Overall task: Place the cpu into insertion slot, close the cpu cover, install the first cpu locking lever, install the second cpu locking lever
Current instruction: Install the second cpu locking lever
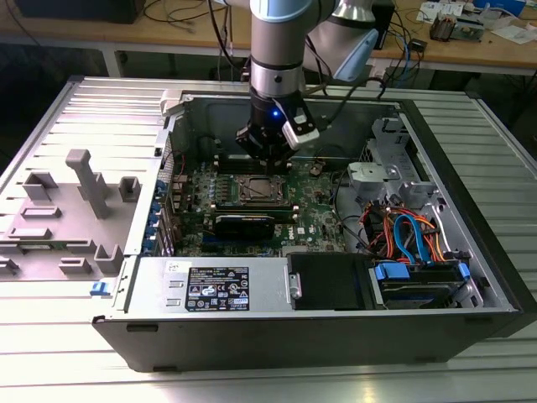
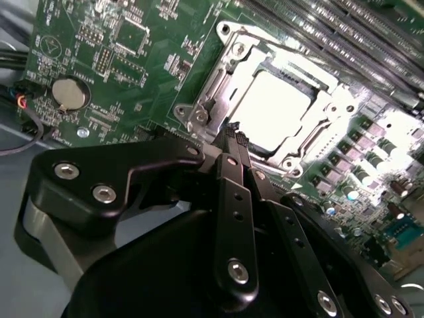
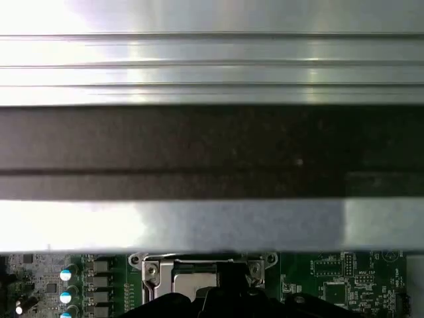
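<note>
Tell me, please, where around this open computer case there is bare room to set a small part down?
The ribbed metal table is bare in front of the case, and behind the grey fixture at the exterior view's left. Inside it is crowded: the pincer hangs over the cpu, and cables fill the right bay.

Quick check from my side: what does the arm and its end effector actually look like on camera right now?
The arm is grey metal with pale blue joint caps and a lit blue light near the wrist. The end effector is matte black, built of bolted linkage plates with silver screws and slim fingers. Black cables trail behind.
</note>
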